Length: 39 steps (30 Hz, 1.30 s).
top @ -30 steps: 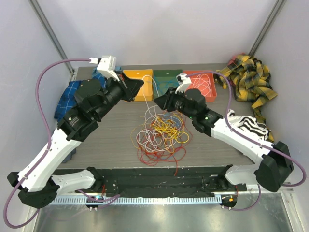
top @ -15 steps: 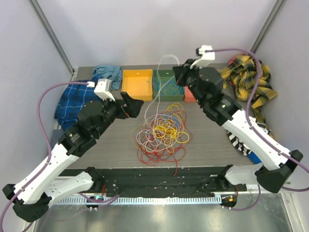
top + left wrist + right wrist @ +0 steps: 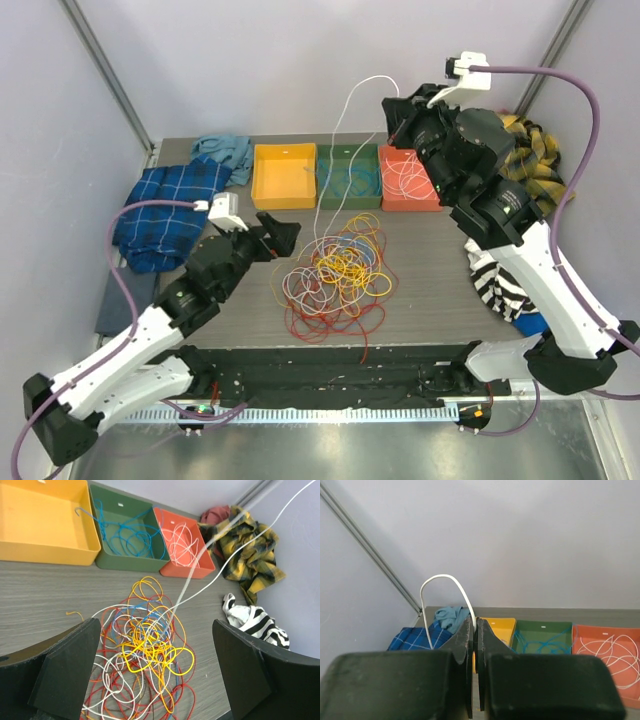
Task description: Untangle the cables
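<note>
Top external view: the right gripper (image 3: 391, 112) is raised high above the table (image 3: 440, 260), its jaws pinched tight on a white cable (image 3: 333, 150). From the gripper this cable arcs up and over to its left, then drops in a long line to the heap (image 3: 335, 275) lying well below and nearer the arm bases. The heap is a loose tangle of red, orange, yellow, white and a little blue, flat on the table. Almost straight under the right gripper stands an orange bin (image 3: 410, 206) holding white loops (image 3: 405, 178); to the gripper's left of it are a green bin (image 3: 348, 205) with blue cables (image 3: 345, 178) and a yellow bin (image 3: 284, 150).

The left gripper (image 3: 285, 232) hangs well above the table, left of the heap, jaws spread wide, holding nothing.

Left wrist view: between the spread fingers of the left gripper (image 3: 156, 627) the heap (image 3: 145, 650) fills the table just ahead. The white cable (image 3: 250, 542) climbs out of the heap, up and away to the gripper's right. Beyond the heap sit the yellow bin (image 3: 45, 555), green bin (image 3: 125, 562) and orange bin (image 3: 185, 570) in a row. Farther right lie a yellow plaid cloth (image 3: 250, 555) and a zebra cloth (image 3: 255, 620).

Right wrist view: the right gripper (image 3: 475, 625) shows its two fingers pressed together, and the white cable (image 3: 442, 576) curves out from between their tips in a hoop to the left. Far below the fingertips lie a blue plaid cloth (image 3: 415, 637) and a teal cloth (image 3: 451, 616).
</note>
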Each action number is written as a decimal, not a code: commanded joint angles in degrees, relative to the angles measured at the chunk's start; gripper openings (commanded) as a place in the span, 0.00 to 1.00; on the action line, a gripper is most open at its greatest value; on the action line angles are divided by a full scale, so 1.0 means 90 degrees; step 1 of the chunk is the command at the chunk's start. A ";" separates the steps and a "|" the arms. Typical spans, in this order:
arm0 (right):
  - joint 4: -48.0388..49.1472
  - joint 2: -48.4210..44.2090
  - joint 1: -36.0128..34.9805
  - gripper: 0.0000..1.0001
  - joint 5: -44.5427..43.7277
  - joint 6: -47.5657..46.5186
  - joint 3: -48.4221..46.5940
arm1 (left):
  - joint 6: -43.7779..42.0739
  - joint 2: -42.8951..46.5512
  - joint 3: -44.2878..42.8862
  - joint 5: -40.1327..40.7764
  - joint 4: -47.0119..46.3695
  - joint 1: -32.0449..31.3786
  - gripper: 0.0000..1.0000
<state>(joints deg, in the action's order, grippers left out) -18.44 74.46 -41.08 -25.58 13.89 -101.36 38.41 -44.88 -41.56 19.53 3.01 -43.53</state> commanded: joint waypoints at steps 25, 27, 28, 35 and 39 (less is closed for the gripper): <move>-0.0617 -0.0264 -0.0016 0.01 0.0802 0.0556 -0.0749 | -0.1290 -0.3792 0.0264 -0.0002 -0.4602 -0.0476 0.52; -0.0647 -0.0352 -0.0016 0.01 0.0782 0.0547 -0.0856 | -0.1348 -0.3754 0.0136 0.0017 -0.4436 -0.0408 0.15; -0.0695 -0.0440 -0.0006 0.01 0.0782 0.0547 -0.0886 | -0.1377 -0.3608 -0.0029 0.0056 -0.4348 -0.0379 0.00; -0.0735 -0.0928 -0.0016 0.01 0.0344 0.0498 -0.0291 | -0.2158 -0.2710 -0.2056 0.0164 -0.2680 -0.0359 0.00; -0.0608 -0.1046 -0.0006 0.01 0.0090 0.0430 0.0002 | -0.2744 -0.2659 -0.3612 0.0028 -0.1635 -0.0359 0.00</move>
<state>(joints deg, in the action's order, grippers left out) -25.85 65.43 -41.08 -21.45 18.37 -103.18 20.38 -72.66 -61.49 19.51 -18.06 -46.96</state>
